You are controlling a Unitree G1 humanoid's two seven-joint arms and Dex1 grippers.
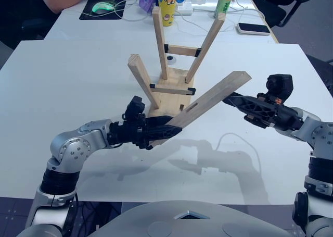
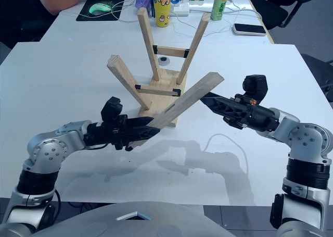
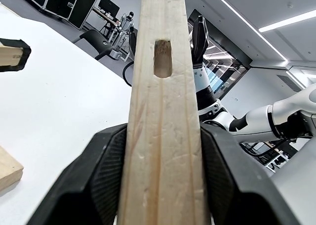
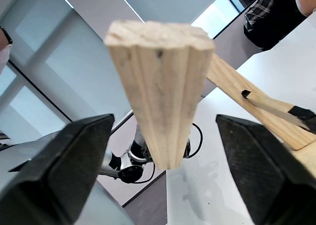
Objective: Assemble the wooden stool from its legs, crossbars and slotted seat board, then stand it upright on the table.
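Note:
The partly built stool lies upside down mid-table: its seat board (image 1: 174,80) is flat on the table, with three legs (image 1: 159,41) pointing up, the back two joined by a crossbar, and another crossbar jutting from the front leg with its right end free. A loose fourth leg (image 1: 208,102) with a slot in its side slants up to the right in front of the stool. My left gripper (image 1: 169,130) is shut on its lower end, the fingers (image 3: 111,178) pressing both sides. My right gripper (image 1: 230,98) is open at the leg's upper end (image 4: 160,86), its fingers (image 4: 74,160) standing apart from the wood on either side.
Behind the white table (image 1: 78,75) is a second table with a yellow cup (image 1: 167,8), a green carton (image 1: 223,2), a phone (image 1: 253,27) and a mouse on a black pad (image 1: 103,8). A small round object (image 1: 170,58) lies behind the stool. Open tabletop lies left, right and in front.

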